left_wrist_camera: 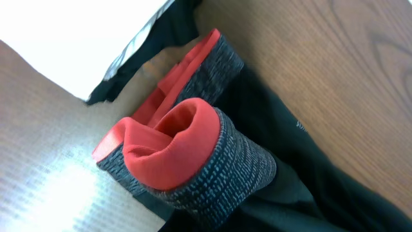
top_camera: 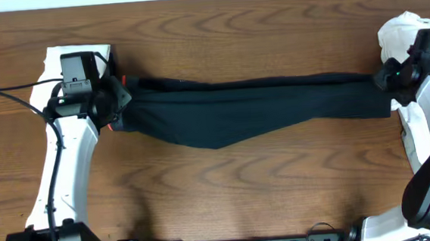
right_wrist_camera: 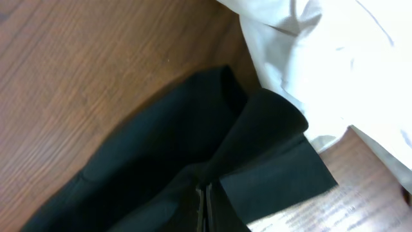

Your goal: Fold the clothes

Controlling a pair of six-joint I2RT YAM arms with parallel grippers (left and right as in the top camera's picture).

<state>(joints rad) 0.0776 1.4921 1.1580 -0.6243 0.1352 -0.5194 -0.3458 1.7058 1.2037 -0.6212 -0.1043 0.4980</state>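
Observation:
Long black leggings (top_camera: 252, 106) lie stretched across the table between my two grippers. Their red-orange waistband (left_wrist_camera: 170, 145), backed by grey knit, fills the left wrist view, bunched and folded over. At that waistband end my left gripper (top_camera: 118, 98) is shut on the fabric; its fingers are hidden in the wrist view. My right gripper (top_camera: 383, 78) is shut on the black leg ends (right_wrist_camera: 257, 148), with its closed fingertips (right_wrist_camera: 201, 200) pinching the cloth.
A white folded cloth (top_camera: 81, 55) lies under the left arm at the back left, also seen as white cloth (left_wrist_camera: 71, 38). A crumpled white garment (top_camera: 402, 35) sits at the back right, touching the leg ends (right_wrist_camera: 322, 58). The wood table (top_camera: 227, 180) is bare in front.

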